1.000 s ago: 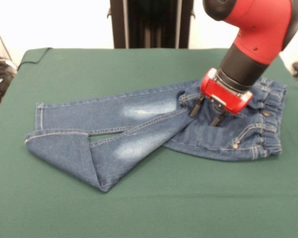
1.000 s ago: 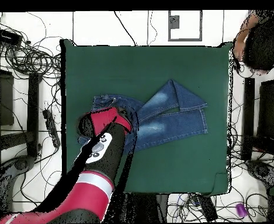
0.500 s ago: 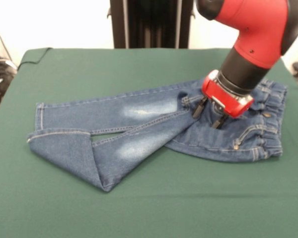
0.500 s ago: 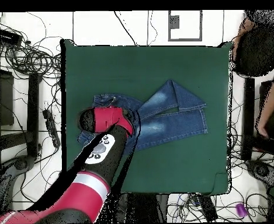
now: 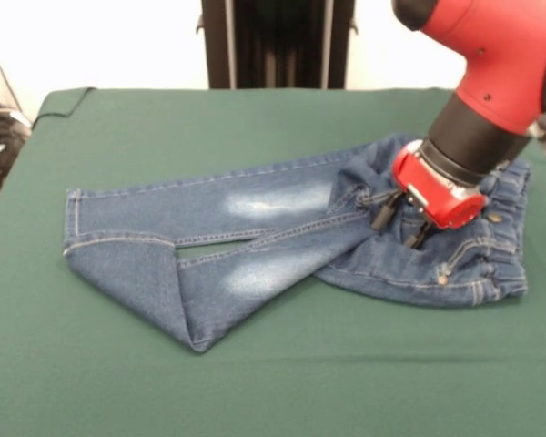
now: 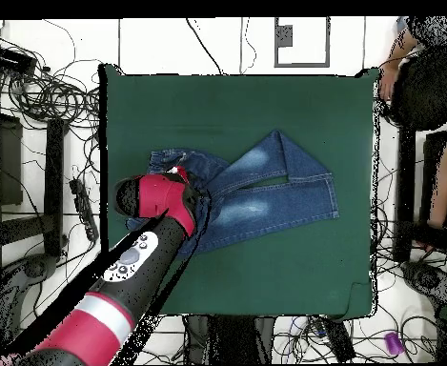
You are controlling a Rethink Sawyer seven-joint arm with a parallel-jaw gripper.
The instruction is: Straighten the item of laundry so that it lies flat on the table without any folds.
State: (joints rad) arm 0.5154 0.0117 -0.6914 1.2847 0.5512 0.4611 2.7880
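The blue jeans [image 5: 273, 228] lie on the green table [image 5: 209, 118], waistband at the right and legs reaching left. The nearer leg's lower end is folded over into a point near the front. The denim is bunched up by the crotch. My gripper [image 5: 396, 228] is down on the jeans just left of the waistband, its fingers pressed into the denim with cloth between them. In the overhead view the gripper [image 6: 191, 191] is at the left end of the jeans [image 6: 274, 186], and the arm hides part of the waistband.
A person [image 6: 429, 81] is at the table's [image 6: 265, 105] top right corner in the overhead view. Cables and stands lie round the table's sides. Green cloth stretches round the jeans on all sides.
My gripper has moved right in the front view and the jeans have slid with it. The nearer cuff has shifted right and the fabric near the crotch has bunched up.
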